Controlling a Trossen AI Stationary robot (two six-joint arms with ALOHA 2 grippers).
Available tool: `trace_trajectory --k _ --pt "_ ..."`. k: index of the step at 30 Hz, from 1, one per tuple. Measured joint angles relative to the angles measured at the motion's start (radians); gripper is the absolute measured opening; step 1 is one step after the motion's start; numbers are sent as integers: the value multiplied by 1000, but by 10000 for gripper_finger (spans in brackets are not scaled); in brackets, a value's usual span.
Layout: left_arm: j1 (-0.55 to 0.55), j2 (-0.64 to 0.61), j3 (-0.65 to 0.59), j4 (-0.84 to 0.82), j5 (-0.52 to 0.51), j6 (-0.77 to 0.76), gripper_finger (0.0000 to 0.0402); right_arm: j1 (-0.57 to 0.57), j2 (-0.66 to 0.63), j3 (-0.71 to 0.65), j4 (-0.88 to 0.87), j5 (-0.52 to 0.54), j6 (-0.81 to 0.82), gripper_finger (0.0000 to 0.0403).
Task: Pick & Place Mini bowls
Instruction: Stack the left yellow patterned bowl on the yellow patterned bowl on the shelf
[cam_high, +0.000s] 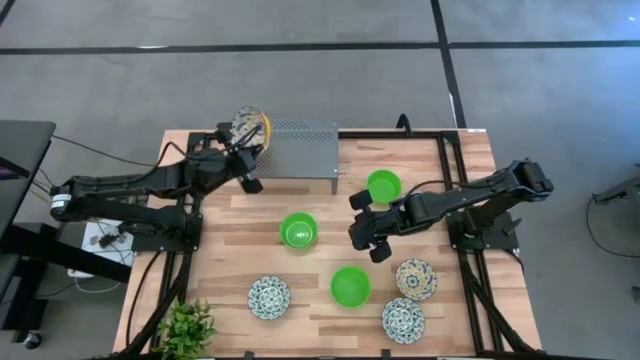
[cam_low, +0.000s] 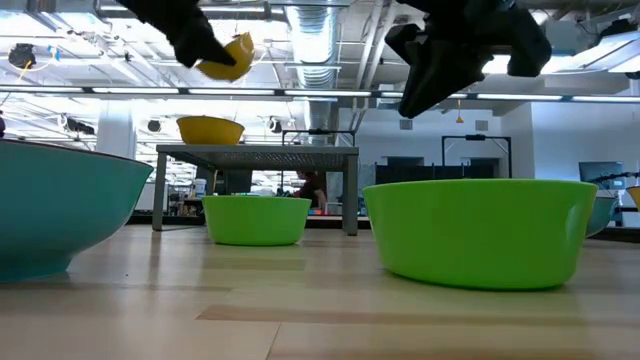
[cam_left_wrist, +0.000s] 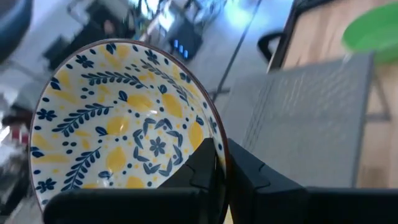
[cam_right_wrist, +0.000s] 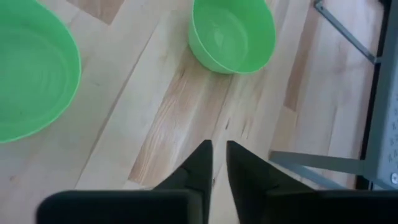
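My left gripper hovers over the left end of the grey perforated stand, shut on a yellow-cream patterned bowl. The low view shows a second yellow bowl standing on the stand's top. My right gripper hangs shut above the table between the three green bowls, touching nothing. Two blue-and-white bowls and another yellow-cream bowl stand near the front edge. My left gripper pinches the yellow-cream bowl's rim, with one finger inside the bowl and the other outside its wall. The bowl is lifted clear and tilted, above the stand's left end.
A small potted plant sits at the near left corner. The stand's legs rest on the table toward the back. Bare wood lies left of the green bowls. Black frame rails run along the right side.
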Motion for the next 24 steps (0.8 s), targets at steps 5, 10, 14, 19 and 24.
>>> trace_trajectory --k 5,10,14,19,24 --pt "56 0 0 -99 11 -47 21 0 -9 0 -5 0 0 7" --pt "91 0 0 -183 31 -88 21 -1 -5 0 -8 0 0 12" --pt "121 0 0 -219 86 -113 21 -1 -5 0 -8 0 -1 2" --pt "160 3 0 -226 181 -113 21 -1 -5 0 -8 0 -3 7" --pt "192 3 0 -283 229 -114 21 -1 -5 0 -8 0 -3 4"
